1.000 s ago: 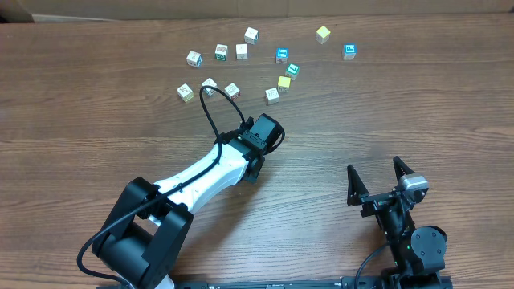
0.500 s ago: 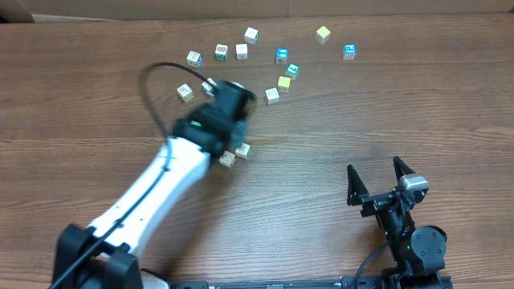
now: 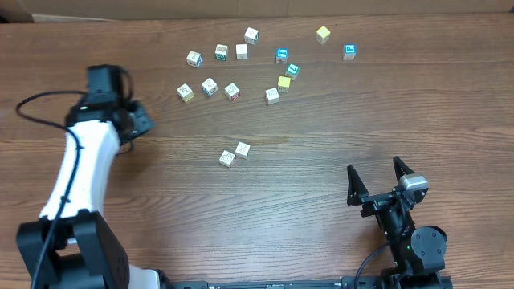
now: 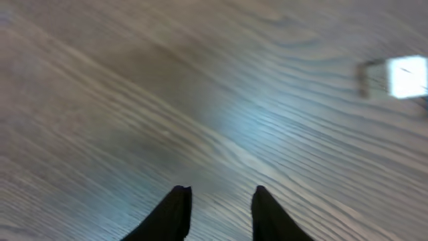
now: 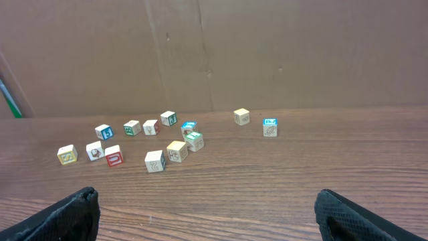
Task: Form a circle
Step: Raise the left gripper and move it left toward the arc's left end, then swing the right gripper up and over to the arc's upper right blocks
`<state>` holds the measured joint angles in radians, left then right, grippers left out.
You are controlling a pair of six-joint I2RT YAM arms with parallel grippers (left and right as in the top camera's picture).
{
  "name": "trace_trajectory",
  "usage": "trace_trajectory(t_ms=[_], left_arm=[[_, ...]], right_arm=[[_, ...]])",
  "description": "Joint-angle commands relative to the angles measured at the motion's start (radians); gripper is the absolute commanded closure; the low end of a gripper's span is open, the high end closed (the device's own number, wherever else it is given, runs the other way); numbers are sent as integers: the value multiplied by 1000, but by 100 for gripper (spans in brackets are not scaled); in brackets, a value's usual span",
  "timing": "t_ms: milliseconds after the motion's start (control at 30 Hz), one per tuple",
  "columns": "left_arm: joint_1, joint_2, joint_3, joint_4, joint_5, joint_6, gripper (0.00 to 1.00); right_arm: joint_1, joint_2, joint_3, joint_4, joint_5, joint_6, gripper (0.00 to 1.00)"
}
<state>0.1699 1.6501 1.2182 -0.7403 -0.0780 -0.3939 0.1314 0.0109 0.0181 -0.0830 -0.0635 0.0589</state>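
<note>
The circle [image 3: 235, 154] stands as a pair of small whitish cubes side by side at mid-table, with nothing touching them. My left gripper [image 3: 138, 122] hangs far to the left of them. In its blurred wrist view, the left gripper [image 4: 221, 194] shows a narrow gap with only bare wood between the fingers. A blurred pale cube [image 4: 401, 77] lies off to its upper right. My right gripper [image 3: 377, 178] rests near the front right, and in its wrist view the right gripper [image 5: 214, 201] is wide open and holds nothing.
Several loose cubes lie scattered along the back of the table, from a pale one [image 3: 185, 93] on the left to a blue-faced one [image 3: 349, 51] and a yellow one [image 3: 323, 34] on the right. A cardboard wall [image 5: 214, 53] stands behind them.
My left arm has swung from mid-table up and away to the far left, leaving the two cubes behind, and its jaws have parted. The right arm has not moved.
</note>
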Motion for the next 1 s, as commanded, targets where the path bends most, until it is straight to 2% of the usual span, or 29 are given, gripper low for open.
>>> trace_trajectory(t_ms=[0, 33, 67, 100, 733, 967], left_arm=[[60, 50, 3, -4, 87, -15, 67], [75, 71, 3, -4, 109, -16, 55], [79, 79, 3, -4, 115, -15, 25], [79, 86, 3, -4, 121, -15, 1], [77, 96, 3, -3, 120, -14, 0], [77, 96, 3, -3, 121, -14, 0]], right_arm=[[-2, -8, -10, 3, -2, -4, 0], [-2, -8, -10, 3, -2, -4, 0], [-2, -8, -10, 3, -2, -4, 0], [-2, -8, -10, 3, -2, -4, 0], [-2, -8, -10, 23, 16, -3, 0], [-3, -8, 25, 22, -50, 94, 0]])
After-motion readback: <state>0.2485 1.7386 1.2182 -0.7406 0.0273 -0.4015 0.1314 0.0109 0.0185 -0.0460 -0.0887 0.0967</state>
